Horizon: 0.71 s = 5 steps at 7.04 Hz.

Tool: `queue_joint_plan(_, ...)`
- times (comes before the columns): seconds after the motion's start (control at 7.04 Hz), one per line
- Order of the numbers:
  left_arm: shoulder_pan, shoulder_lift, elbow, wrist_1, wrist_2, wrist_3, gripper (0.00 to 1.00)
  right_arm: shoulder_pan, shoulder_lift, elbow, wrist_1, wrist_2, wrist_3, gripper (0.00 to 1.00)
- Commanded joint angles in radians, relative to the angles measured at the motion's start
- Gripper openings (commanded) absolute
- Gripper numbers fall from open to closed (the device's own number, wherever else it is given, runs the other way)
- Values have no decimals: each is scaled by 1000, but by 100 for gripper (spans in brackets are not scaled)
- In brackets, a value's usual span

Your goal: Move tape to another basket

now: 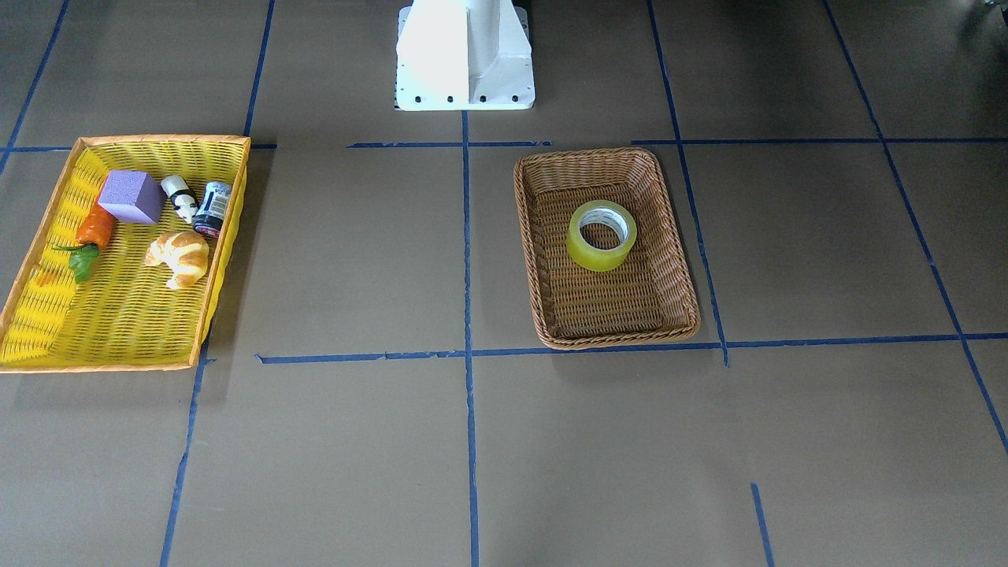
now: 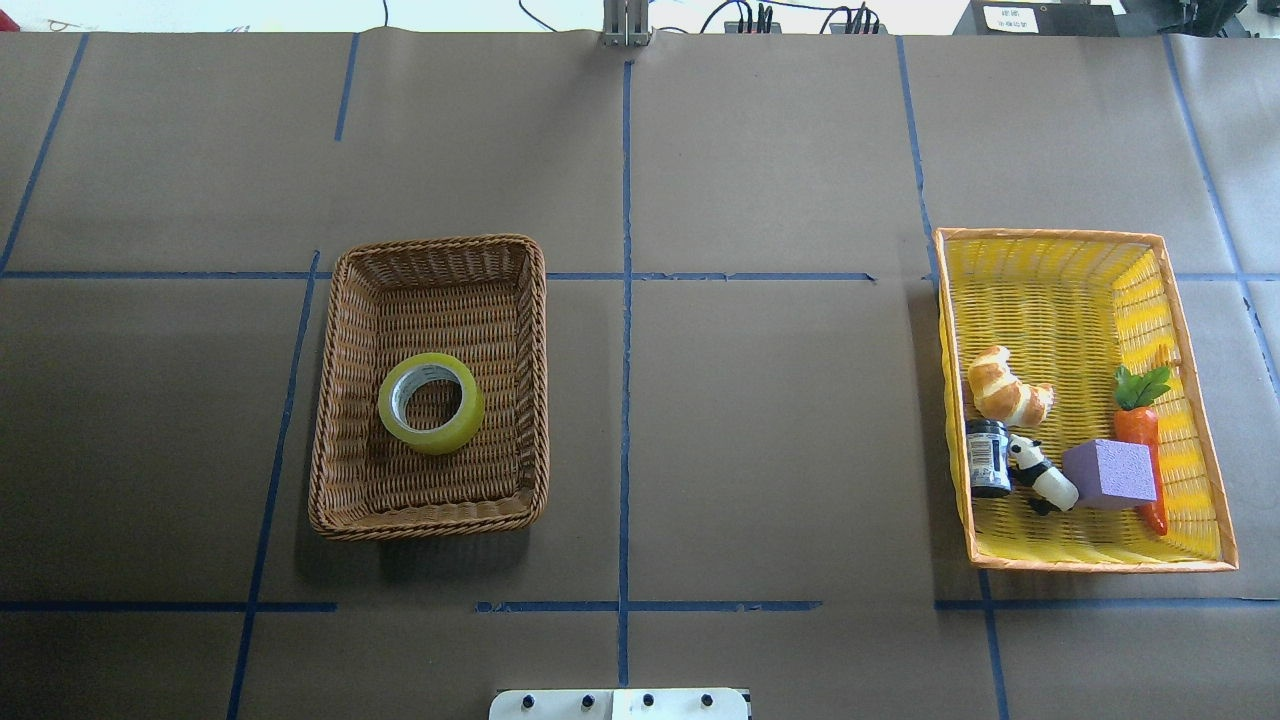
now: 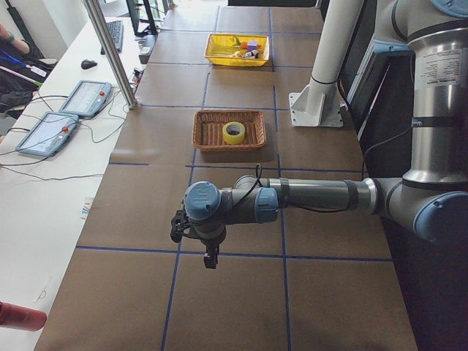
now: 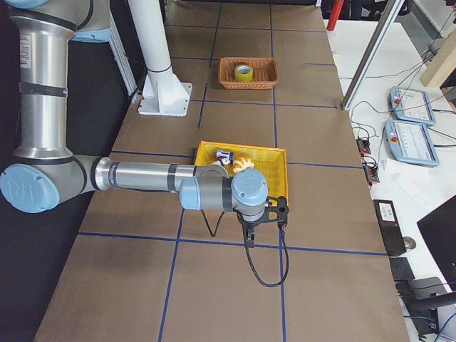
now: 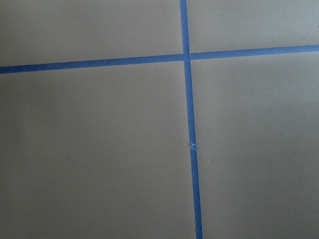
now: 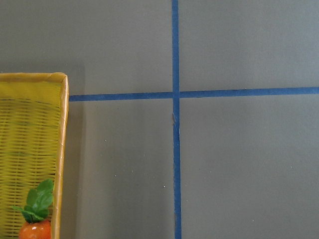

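Front view: tape (image 1: pixel 602 235) lay flat, hole up, on the floor of the wicker basket (image 1: pixel 526 236), about mid-floor. Yellow basket (image 1: pixel 118 331) sat well apart from the wicker basket, on the robot's right of it. It held a croissant (image 1: pixel 179 256), purple block (image 1: pixel 131 196), panda figure (image 1: pixel 181 198), dark can (image 1: pixel 213 209) and carrot (image 1: pixel 94 227).

Overhead: tape stood clear of all four wicker basket walls. Counter (image 2: pixel 780 440) was brown, gridded with blue lines (image 2: pixel 625 400).

Left side view: left tool (image 3: pixel 210 262) hung pointing down over bare counter, well apart from the wicker basket, on the camera side of it. Couldn't tell whether its fingers were apart or together.

Right side view: right tool (image 4: pixel 249 239) hovered just past the yellow basket's near end, far from the wicker basket. Finger state unreadable here too.

Left wrist: counter and a crossing of blue lines.

Right wrist: yellow basket corner with the carrot's leaves at lower left, and another blue-line crossing beside it.
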Motion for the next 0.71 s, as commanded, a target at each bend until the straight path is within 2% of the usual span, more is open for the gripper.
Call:
queue_joint_plan(0.0, 0, -1, 3, -1, 2, -1, 100, 0, 0, -3, 0, 0, -1, 100)
queue_joint_plan(0.57, 0, -3, 0, -3, 2, -3, 100, 0, 0, 3, 3, 0, 0, 100)
